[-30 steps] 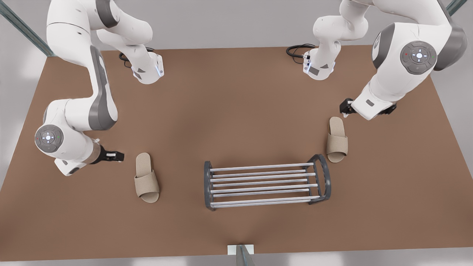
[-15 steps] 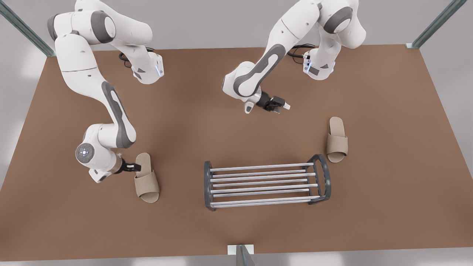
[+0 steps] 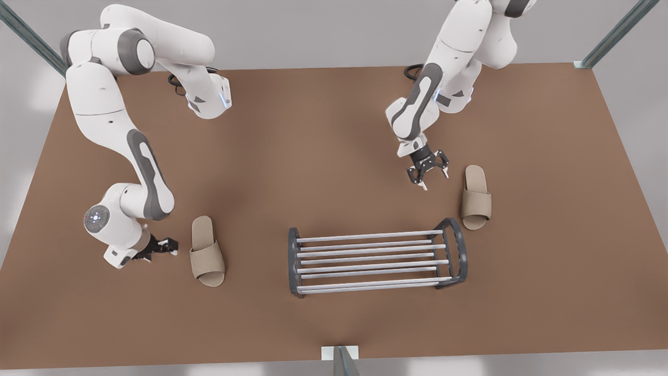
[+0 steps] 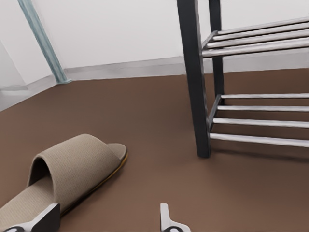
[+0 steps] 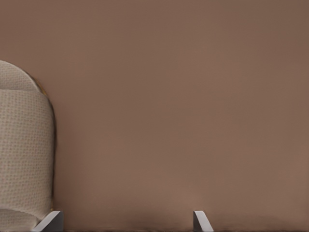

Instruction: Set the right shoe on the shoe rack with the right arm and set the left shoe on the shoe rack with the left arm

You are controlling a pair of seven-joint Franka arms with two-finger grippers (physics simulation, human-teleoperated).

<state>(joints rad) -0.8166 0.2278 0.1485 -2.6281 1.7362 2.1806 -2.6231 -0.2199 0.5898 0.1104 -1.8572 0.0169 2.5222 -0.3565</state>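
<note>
Left hand (image 3: pixel 159 246), fingers apart, sits just beside the left shoe (image 3: pixel 207 252), shoe at its 3 o'clock, long axis 12-to-6; right hand (image 3: pixel 428 169), apart, has the right shoe (image 3: pixel 475 197) at 4 o'clock; shoe rack (image 3: pixel 377 256) between them on the desk (image 3: pixel 313 156)

Three camera views of one brown surface (image 3: pixel 334 146): one high overview, two close wrist views.

The front view looks steeply down from above the near edge. The left wrist view is held low, facing sideways past a slipper (image 4: pixel 67 176) towards the shoe rack (image 4: pixel 198 96), both shared with the overview. The right wrist view is aimed straight down, close, beside the other slipper (image 5: pixel 21 154).
</note>
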